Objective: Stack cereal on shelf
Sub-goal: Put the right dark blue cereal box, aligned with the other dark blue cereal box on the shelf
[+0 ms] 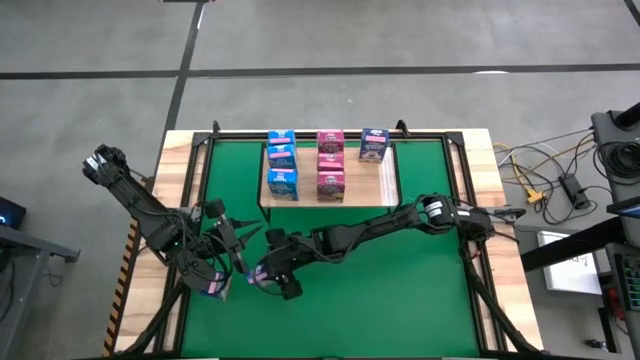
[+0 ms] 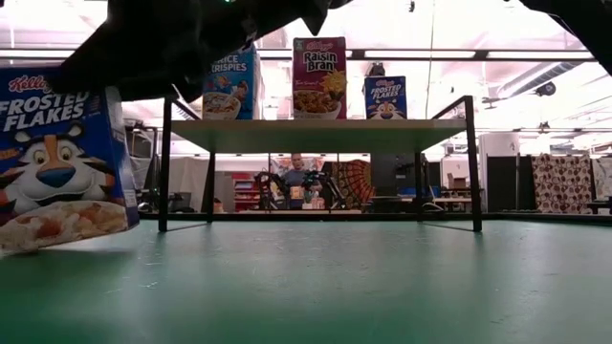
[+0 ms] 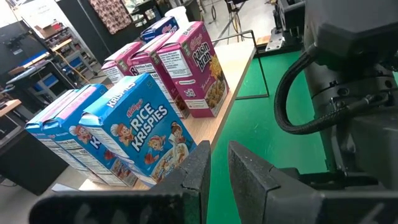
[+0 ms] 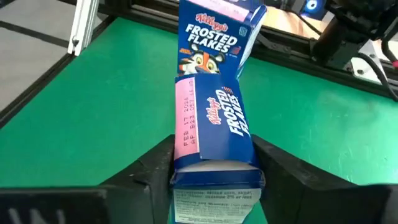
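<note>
Green mat, high view: the shelf [image 1: 389, 186] sits at upper centre and carries seven boxes in light blue, pink and dark blue. Both arms meet at lower left of the mat.
Low view: Rice Krispies box [image 2: 229, 88], Raisin Bran box [image 2: 319, 76] and small Frosted Flakes box [image 2: 385, 96] stand upright on the shelf at top centre. A tilted near box [image 2: 57, 162] fills frame left under a dark arm. It is the box in the right gripper.
Left wrist view: the left gripper [image 3: 216, 169] is pinched narrow and we see nothing between its fingers. It faces the shelf rows.
Right wrist view: the right gripper [image 4: 214, 158] is clamped on the held box [image 4: 214, 124], which lies lengthwise at centre. The spare box [image 4: 214, 37] leans at top centre, apart from the held one's far end.
Handling: we judge the boxes light, thin-walled cardboard with a slick print, so they crush easily.
Grip: we would pinch across the narrow side panels near mid-height with modest force.
</note>
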You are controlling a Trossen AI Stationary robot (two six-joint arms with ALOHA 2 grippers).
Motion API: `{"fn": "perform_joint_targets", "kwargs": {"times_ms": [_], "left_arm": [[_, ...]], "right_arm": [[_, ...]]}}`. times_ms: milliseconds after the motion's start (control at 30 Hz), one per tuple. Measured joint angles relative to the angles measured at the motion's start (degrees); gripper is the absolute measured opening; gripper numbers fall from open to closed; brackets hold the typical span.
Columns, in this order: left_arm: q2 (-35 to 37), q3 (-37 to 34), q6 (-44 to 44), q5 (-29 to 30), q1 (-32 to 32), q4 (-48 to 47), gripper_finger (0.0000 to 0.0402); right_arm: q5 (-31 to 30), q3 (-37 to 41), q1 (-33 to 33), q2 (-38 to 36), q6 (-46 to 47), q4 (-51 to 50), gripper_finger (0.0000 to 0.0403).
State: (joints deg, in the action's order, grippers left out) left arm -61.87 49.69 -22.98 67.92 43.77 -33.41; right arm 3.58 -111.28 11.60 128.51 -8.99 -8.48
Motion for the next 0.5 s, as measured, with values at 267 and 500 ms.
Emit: {"fn": "perform_joint_targets", "kwargs": {"times_ms": [267, 500], "left_arm": [[0.0, 0.0, 0.01, 0.0, 0.0, -0.01, 0.0039], [0.01, 0.0, 0.01, 0.0, 0.01, -0.02, 0.0039]], "right_arm": [[6.22, -1.7, 0.0, -1.18, 2.3, -5.15, 0.0163], [10.16, -2.01, 0.5, -7.95, 3.05, -18.84, 0.016]]}}
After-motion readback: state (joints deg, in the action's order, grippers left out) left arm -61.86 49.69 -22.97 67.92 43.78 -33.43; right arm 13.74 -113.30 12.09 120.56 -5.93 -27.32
